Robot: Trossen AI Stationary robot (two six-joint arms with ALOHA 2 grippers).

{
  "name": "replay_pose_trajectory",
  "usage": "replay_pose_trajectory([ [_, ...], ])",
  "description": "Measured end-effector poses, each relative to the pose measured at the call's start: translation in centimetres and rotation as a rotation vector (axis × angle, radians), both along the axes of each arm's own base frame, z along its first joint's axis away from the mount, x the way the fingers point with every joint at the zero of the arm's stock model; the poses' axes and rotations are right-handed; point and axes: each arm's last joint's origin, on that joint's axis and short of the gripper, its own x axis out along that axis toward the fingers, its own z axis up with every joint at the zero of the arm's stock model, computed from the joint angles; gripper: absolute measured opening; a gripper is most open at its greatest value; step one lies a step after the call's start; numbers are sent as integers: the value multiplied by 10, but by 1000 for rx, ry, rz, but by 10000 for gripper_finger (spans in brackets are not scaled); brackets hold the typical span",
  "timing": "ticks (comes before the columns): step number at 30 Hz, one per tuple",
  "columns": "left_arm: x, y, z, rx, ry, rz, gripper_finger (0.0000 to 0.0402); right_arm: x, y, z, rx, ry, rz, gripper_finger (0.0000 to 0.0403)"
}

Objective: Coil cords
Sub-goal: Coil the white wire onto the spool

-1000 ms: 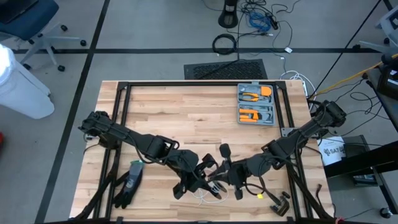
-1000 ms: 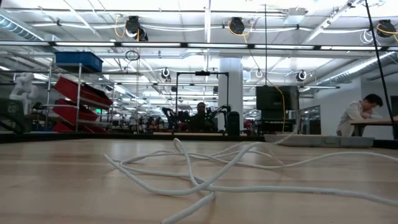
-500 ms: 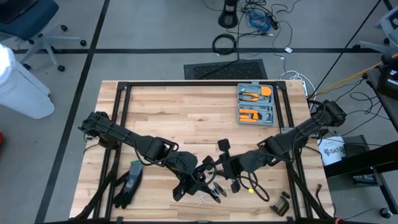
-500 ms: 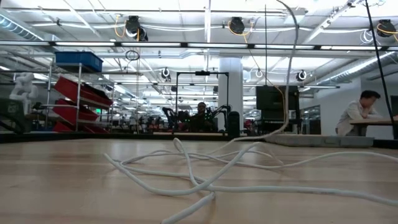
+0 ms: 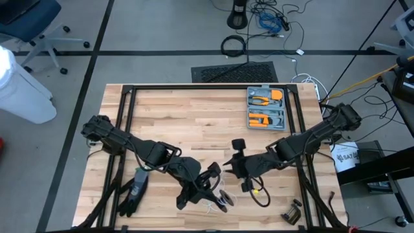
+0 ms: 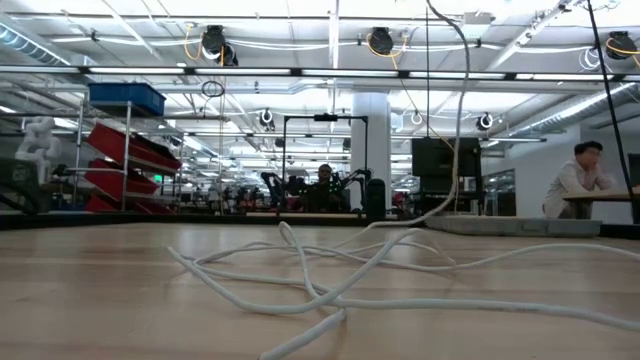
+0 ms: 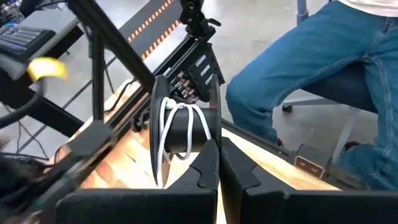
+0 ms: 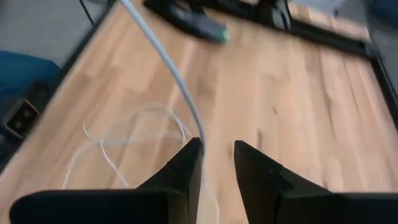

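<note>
Near the tabletop's front edge, we hold a dark spool (image 7: pixel 185 127) in our closed left end effector (image 7: pixel 217 163), white cord (image 7: pixel 166 134) wrapped over it. Our right end effector (image 8: pixel 216 163), fingers parted, lets the cord's free run slide between them, apparently to guide it onto the coil. Loose loops lie on the tabletop (image 6: pixel 90 280).
</note>
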Motion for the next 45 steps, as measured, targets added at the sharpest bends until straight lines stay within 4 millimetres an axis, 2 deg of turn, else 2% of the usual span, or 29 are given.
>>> replay_pose_trajectory([
  [5,-8,0,10,-13,-21,-6,0,-24,3,5,27,58,-65,84],
  [8,-12,-1,15,-20,-36,-11,0,-35,13,8,58,47,-75,84],
  [11,-13,-2,15,-11,-41,4,0,-40,27,2,59,-20,-84,84],
  [14,-12,-1,15,-3,-44,26,0,-40,40,-14,76,-133,-107,84],
  [18,-12,0,15,-1,-45,32,0,-41,48,-45,110,-238,-87,91],
  [22,-13,-2,15,-1,-46,30,0,-46,43,-72,145,-295,-130,119],
  [27,-13,-2,15,3,-49,37,0,-50,36,-87,106,-347,-212,157],
  [34,-12,-2,16,8,-55,50,0,-44,40,-87,52,-398,-144,161],
  [45,-12,-2,16,8,-57,50,0,-27,39,-101,23,-414,-153,107],
])
